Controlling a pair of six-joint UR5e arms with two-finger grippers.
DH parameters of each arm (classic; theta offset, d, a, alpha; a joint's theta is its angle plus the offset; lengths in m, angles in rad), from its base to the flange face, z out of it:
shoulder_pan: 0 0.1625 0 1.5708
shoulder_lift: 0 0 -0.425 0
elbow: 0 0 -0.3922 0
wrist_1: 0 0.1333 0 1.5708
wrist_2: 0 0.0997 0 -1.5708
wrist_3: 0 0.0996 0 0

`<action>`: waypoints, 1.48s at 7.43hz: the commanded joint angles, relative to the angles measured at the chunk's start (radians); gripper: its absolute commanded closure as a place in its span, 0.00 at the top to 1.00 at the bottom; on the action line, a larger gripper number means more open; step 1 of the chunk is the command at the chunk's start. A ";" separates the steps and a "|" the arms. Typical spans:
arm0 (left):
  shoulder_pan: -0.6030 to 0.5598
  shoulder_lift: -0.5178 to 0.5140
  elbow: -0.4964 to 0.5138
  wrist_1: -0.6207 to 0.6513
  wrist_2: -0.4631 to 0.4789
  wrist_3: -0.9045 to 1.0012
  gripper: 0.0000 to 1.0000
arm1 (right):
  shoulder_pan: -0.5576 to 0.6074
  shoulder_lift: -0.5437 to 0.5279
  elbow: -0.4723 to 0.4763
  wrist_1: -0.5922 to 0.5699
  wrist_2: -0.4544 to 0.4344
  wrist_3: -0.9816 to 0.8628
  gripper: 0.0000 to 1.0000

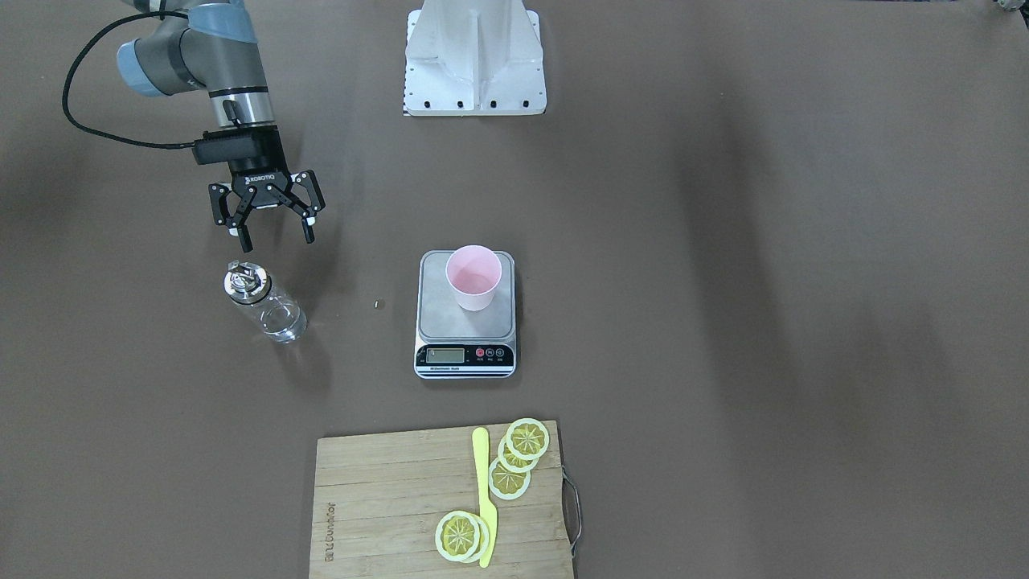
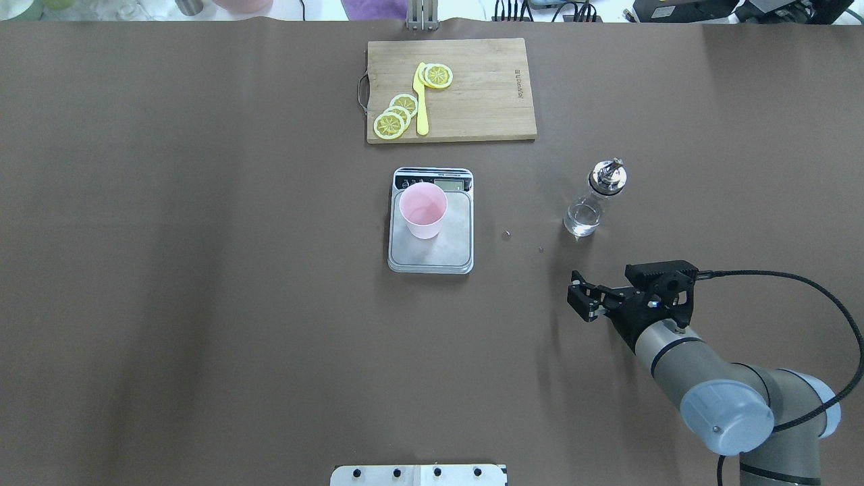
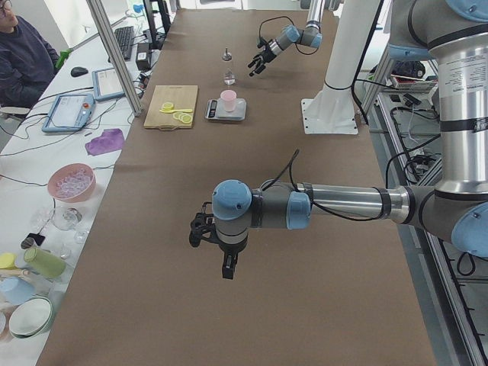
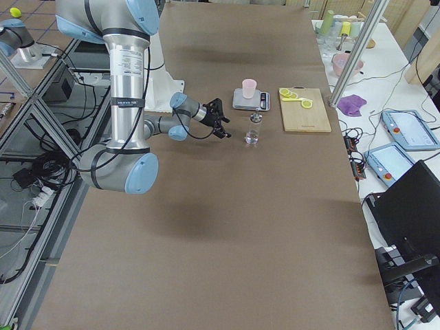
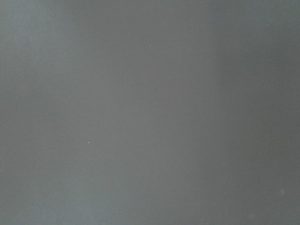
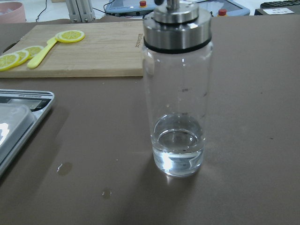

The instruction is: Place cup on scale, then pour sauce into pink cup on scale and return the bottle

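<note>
Shows the right pincer [image 1: 276, 237] spread wide, gripping nothing, near but apart from the upright bottle [image 1: 269, 310] on the surface [image 1: 723, 322]. Finds the cup [image 1: 473, 277] upright on the scale [image 1: 450, 322]. Cannot tell the spread of the left pincer [image 3: 226, 267].

Right wrist view: the top edge cuts off the top of the bottle [image 6: 178, 93], and the left edge cuts off most of the scale [image 6: 16, 122].

Front-facing view: the digits on the display [image 1: 446, 355] are too small to read. The bottom edge crops the cutting board [image 1: 386, 498].

The left gripper [image 3: 226, 267] appears only in the left side view, so its jaw position cannot be determined.

Left wrist view: a uniform, featureless grey field.
</note>
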 commanded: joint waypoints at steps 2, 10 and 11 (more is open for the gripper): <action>0.000 0.003 -0.010 0.001 0.000 0.000 0.98 | 0.003 -0.168 0.145 0.004 0.066 -0.004 1.00; -0.002 0.015 -0.024 0.001 0.000 0.002 0.98 | 1.075 -0.215 -0.227 0.250 1.237 -0.731 1.00; -0.002 0.018 -0.025 0.001 0.000 0.002 0.98 | 1.205 -0.173 -0.285 0.189 1.338 -0.833 1.00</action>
